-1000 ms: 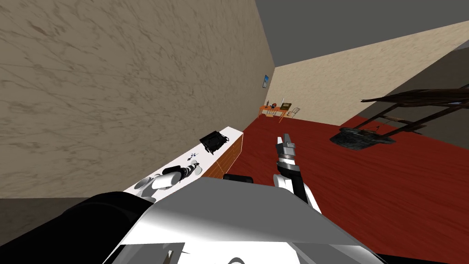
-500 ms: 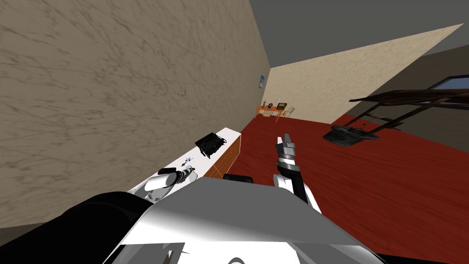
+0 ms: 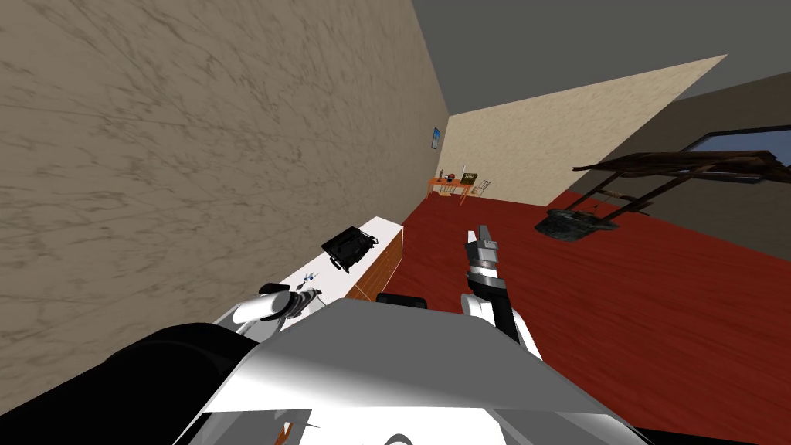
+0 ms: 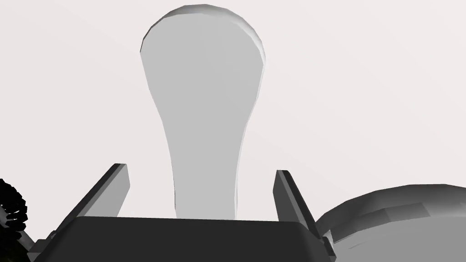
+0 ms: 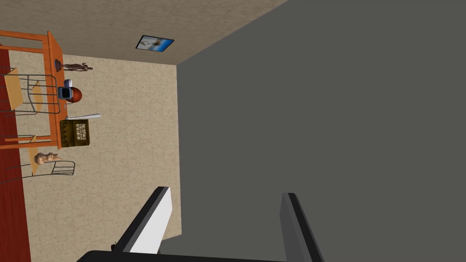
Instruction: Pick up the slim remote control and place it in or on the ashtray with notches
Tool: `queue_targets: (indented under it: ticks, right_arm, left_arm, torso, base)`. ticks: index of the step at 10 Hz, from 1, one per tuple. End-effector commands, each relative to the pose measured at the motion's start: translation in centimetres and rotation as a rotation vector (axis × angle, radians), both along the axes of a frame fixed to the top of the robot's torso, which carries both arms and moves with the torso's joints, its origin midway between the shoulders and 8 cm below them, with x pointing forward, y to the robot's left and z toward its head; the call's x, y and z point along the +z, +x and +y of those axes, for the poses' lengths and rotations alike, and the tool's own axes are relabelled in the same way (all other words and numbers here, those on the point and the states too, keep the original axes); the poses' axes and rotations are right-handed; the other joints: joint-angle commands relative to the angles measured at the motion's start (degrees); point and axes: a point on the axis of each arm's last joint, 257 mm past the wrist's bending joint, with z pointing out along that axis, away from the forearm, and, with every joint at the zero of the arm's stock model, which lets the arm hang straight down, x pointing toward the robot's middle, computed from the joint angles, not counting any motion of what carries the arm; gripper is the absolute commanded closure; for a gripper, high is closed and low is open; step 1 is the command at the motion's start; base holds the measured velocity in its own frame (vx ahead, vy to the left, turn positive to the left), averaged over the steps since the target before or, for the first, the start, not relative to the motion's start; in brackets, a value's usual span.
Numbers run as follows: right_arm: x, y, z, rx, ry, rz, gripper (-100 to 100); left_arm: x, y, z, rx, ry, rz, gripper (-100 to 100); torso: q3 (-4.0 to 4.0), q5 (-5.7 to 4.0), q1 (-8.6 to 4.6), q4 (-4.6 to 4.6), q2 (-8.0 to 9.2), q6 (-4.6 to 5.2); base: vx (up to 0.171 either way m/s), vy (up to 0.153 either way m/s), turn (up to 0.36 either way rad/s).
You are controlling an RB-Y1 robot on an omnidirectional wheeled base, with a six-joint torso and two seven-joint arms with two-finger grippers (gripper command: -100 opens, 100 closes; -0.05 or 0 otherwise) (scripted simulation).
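A slim, plain grey remote (image 4: 205,118) with a rounded wide end lies on the white cabinet top (image 4: 364,91). My left gripper (image 4: 202,182) is open just above it, with its narrow end running between the fingers (image 4: 116,191) and not touching either. Beside the gripper shows part of a grey round dish (image 4: 400,218) with a flat notch on its rim, probably the ashtray. In the head view my left arm (image 3: 266,307) reaches over the white cabinet (image 3: 378,230) along the wall. My right gripper (image 3: 483,238) is raised over the red floor, open and holding nothing.
A black tray-like thing (image 3: 349,247) and a small blue and white item (image 3: 310,276) sit further along the cabinet top. A dark table with a basket (image 3: 572,222) stands to the right. An orange table (image 3: 452,184) is at the far wall.
The whole head view has swung, so the cabinet and far table sit further left: my own move. The left arm has drawn in slightly closer to me. The right arm holds its pose.
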Motion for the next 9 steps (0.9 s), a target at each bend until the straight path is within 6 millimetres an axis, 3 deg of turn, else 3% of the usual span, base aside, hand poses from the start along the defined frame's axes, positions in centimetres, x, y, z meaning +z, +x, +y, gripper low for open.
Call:
queue_targets:
  ticks: [1, 2, 3, 4, 5, 8, 9]
  right_arm:
    - [0.0, 0.0, 0.0, 0.0, 0.0, 0.0, 0]
    - [0.0, 0.0, 0.0, 0.0, 0.0, 0.0, 0]
    - [0.0, 0.0, 0.0, 0.0, 0.0, 0.0, 0]
    - [0.0, 0.0, 0.0, 0.0, 0.0, 0.0, 0]
    - [0.0, 0.0, 0.0, 0.0, 0.0, 0.0, 0]
    - [0.0, 0.0, 0.0, 0.0, 0.0, 0.0, 0]
    - [0.0, 0.0, 0.0, 0.0, 0.0, 0.0, 0]
  left_arm:
    - [0.0, -1.3, 0.6, 0.001, -0.007, 0.042, -100]
    - [0.0, -2.1, 0.8, 0.002, -0.013, 0.069, -100]
    - [0.0, -1.6, 0.7, 0.002, -0.008, 0.05, -100]
    - [0.0, -1.7, 0.7, 0.001, -0.01, 0.055, 0]
    - [-1.2, -1.9, 0.3, 0.013, -0.01, 0.053, -100]
    - [-1.9, -2.1, 0.1, 0.021, -0.012, 0.055, -100]
    - [-2.0, -2.1, 0.2, 0.02, -0.011, 0.053, 100]
  torso:
    - [0.0, 0.0, 0.0, 0.0, 0.0, 0.0]
    - [0.02, 0.0, -0.01, 0.0, 0.03, 0.0]
    - [0.04, 0.0, 0.01, 0.01, 0.07, 0.01]
    - [0.09, 0.01, 0.01, 0.03, 0.16, -0.02]
    - [0.14, 0.0, 0.01, 0.05, 0.24, -0.02]
    - [0.2, 0.05, 0.18, 0.07, 0.35, -0.01]
    - [0.19, 0.02, 0.07, 0.07, 0.33, -0.02]
  base:
    - [0.064, -0.008, -0.061]
    - [0.053, -0.003, -0.087]
    - [0.023, 0.002, -0.018]
    - [0.0, 0.0, 0.0]
    - [-0.01, 0.026, -0.064]
    - [-0.013, 0.032, -0.057]
    - [0.0, 0.0, 0.0]
